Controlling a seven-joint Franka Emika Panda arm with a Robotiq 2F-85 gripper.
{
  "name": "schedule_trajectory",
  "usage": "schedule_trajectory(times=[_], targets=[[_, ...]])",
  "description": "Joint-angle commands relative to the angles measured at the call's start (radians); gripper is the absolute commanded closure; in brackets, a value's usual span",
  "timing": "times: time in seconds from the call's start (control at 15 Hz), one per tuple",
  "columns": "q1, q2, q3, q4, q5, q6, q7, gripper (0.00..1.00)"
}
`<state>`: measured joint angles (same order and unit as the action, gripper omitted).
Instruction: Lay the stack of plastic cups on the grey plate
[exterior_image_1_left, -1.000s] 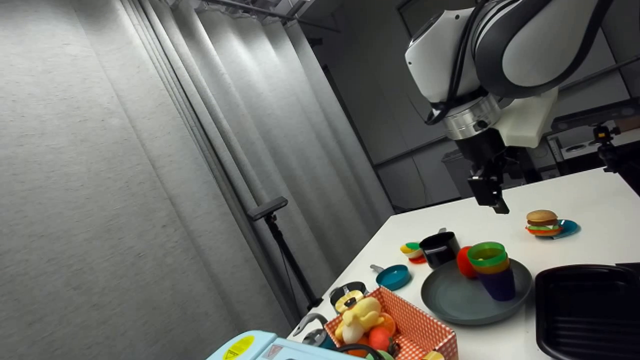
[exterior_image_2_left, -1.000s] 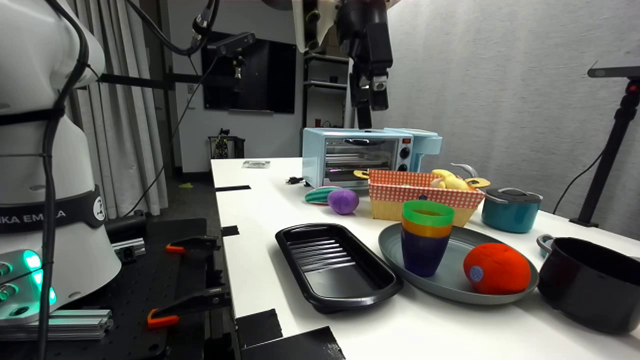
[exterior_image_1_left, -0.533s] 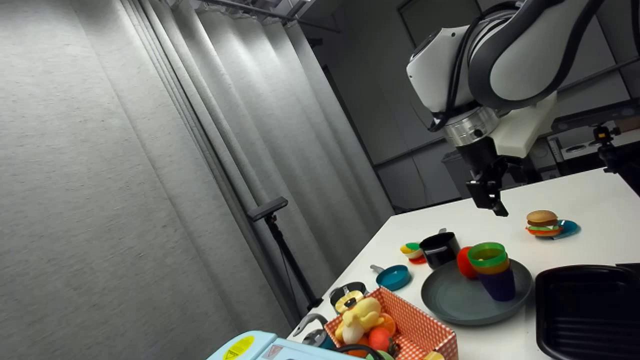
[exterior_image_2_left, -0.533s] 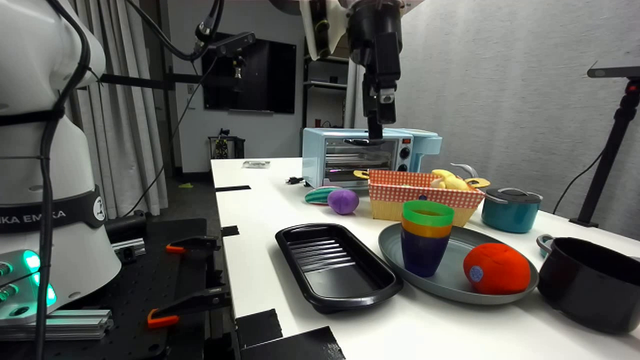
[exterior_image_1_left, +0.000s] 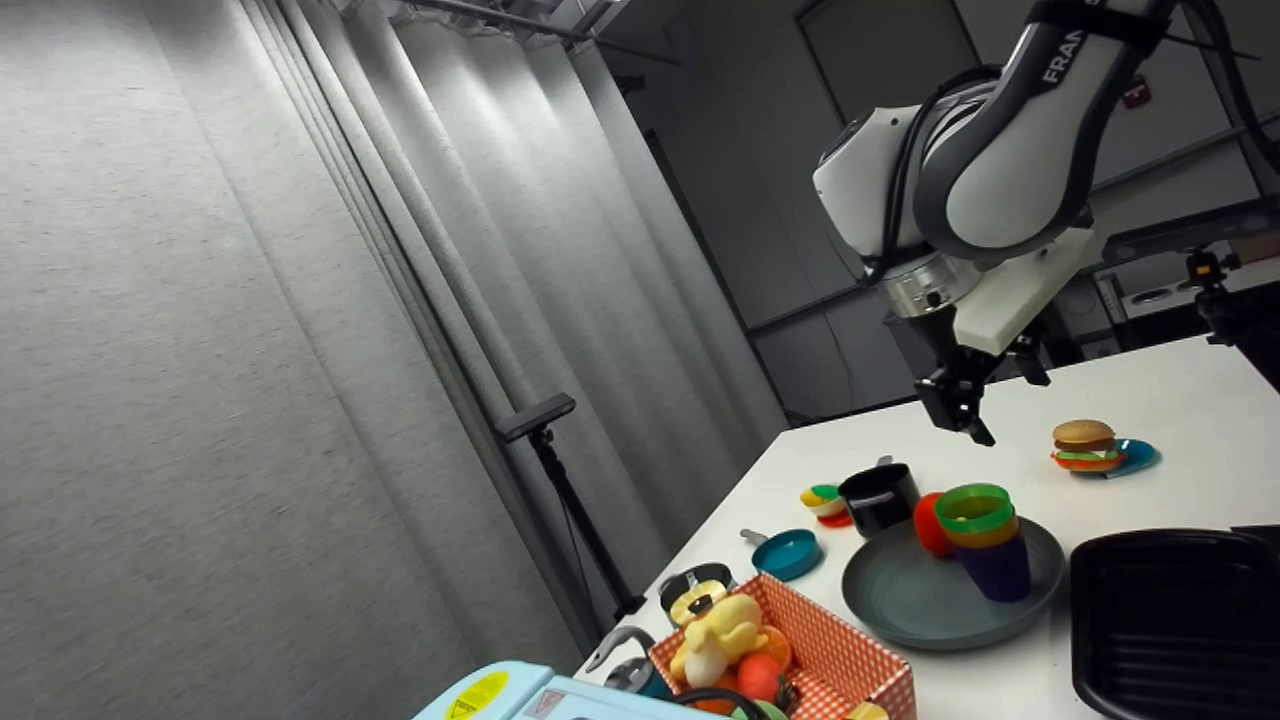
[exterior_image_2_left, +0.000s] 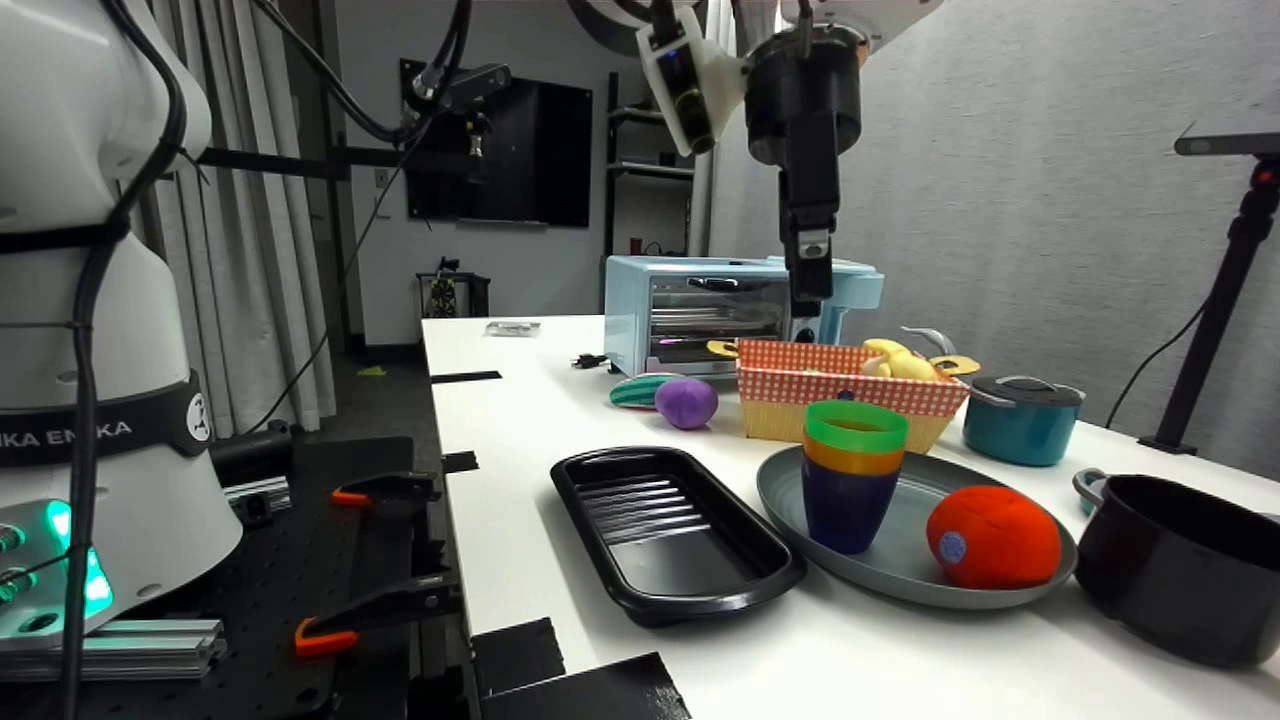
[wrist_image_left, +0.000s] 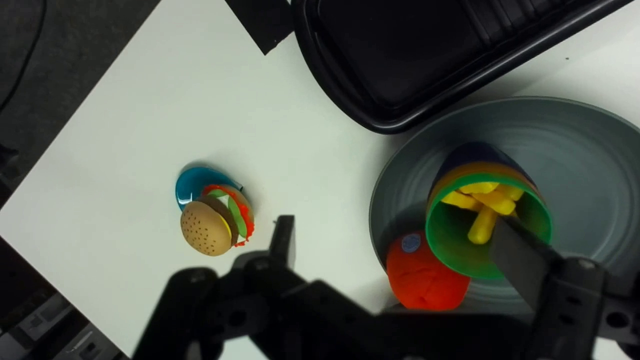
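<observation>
The stack of plastic cups (exterior_image_1_left: 992, 565), green over orange over purple, stands upright on the grey plate (exterior_image_1_left: 900, 605). In an exterior view the cups (exterior_image_2_left: 850, 490) are near the rim of the plate (exterior_image_2_left: 915, 505). Yellow pieces lie inside the top cup (wrist_image_left: 457, 252) in the wrist view. My gripper (exterior_image_1_left: 1010, 407) is open and empty, above the table and apart from the cups. In the wrist view the jaws (wrist_image_left: 395, 225) are wide apart, and one finger overlaps the cup's mouth in the picture. In an exterior view one finger (exterior_image_2_left: 808, 275) hides the other.
A red ball-like toy (exterior_image_2_left: 995, 540) shares the plate beside the cups. A black tray (exterior_image_2_left: 690, 540) and a black pot (exterior_image_2_left: 1170, 570) flank the plate. A toy burger (wrist_image_left: 206, 227) lies on the table. A checked basket (exterior_image_2_left: 840, 385) and blue toaster oven (exterior_image_2_left: 720, 310) stand behind.
My gripper has come lower and shifted, rightward in an exterior view, and the wrist has turned so that both fingers show apart. The cups, plate and red toy have not moved.
</observation>
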<state>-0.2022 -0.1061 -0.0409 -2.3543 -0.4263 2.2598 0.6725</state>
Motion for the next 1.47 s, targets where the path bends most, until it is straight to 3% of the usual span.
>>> schedule_trajectory(times=[0.0, 0.73, 1.4], targets=[[0.007, 0.056, -0.027, 0.023, -0.008, 0.041, 0.075, 0.00], [0.026, 0.149, -0.073, 0.020, 0.025, 0.138, 0.253, 0.00], [0.064, 0.215, -0.079, 0.017, 0.057, 0.176, 0.299, 0.00]])
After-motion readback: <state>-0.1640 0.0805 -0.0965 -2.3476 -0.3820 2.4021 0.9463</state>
